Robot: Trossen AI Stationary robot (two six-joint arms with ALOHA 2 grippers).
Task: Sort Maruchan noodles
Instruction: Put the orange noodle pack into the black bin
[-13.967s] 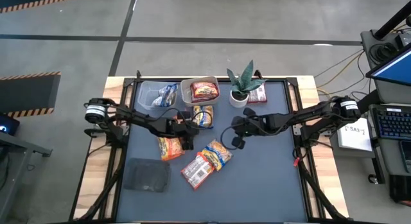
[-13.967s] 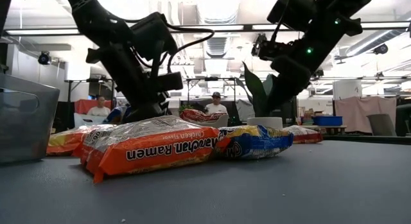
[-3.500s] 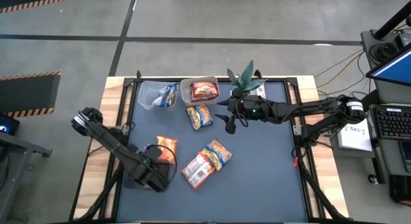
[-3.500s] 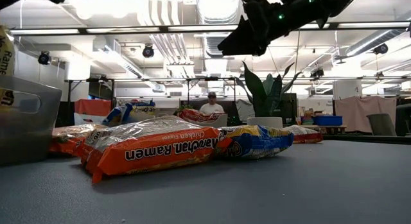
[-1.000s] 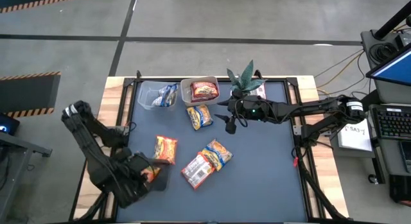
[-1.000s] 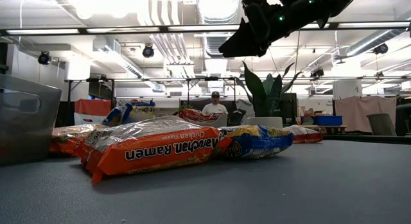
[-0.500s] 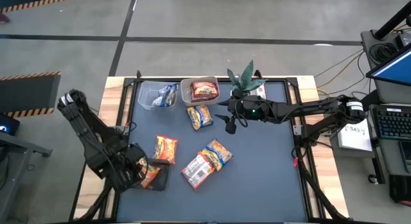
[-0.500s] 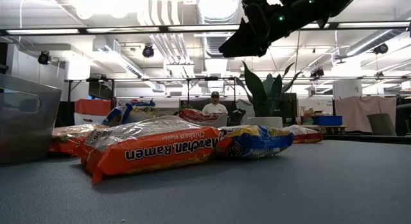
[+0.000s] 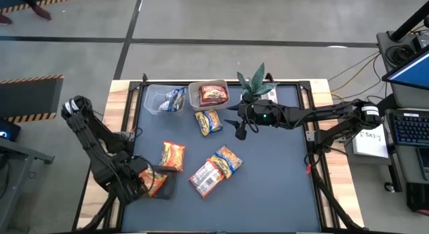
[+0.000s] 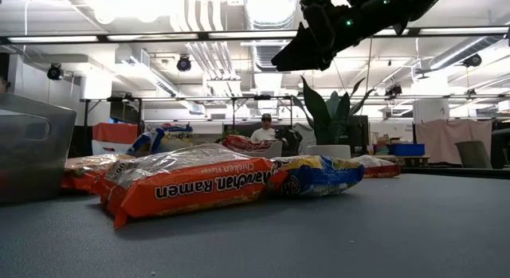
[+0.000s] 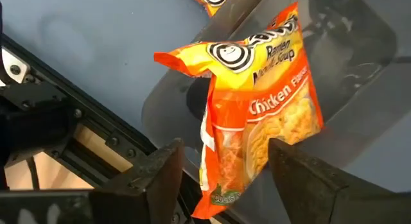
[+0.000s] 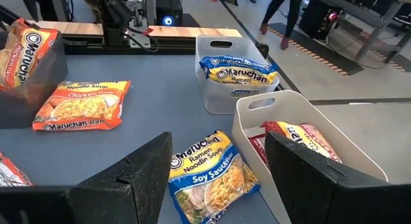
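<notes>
My left gripper [image 9: 142, 184] hangs at the table's near left over a dark grey tub [image 9: 166, 188]. An orange Maruchan noodles packet [image 11: 257, 131] stands tilted in that tub between the open fingers, a gap showing on each side. My right gripper [image 9: 240, 130] hovers open above the far middle, over a blue-yellow packet [image 12: 212, 176] lying flat. Another orange packet [image 9: 173, 155] lies flat on the mat. A dark red-and-white packet [image 9: 204, 179] and a blue-yellow one [image 9: 228, 160] lie side by side at mid table.
A clear tub [image 9: 153, 100] holding a blue-yellow packet and a white tub [image 9: 196, 94] holding a red packet stand at the far edge. A potted plant [image 9: 253, 86] stands beside them, a red packet [image 9: 269, 97] to the right of it. Free mat lies near and right.
My left gripper has risen and moved over to the dark tub near the table's left edge. The orange packet has stayed in the tub.
</notes>
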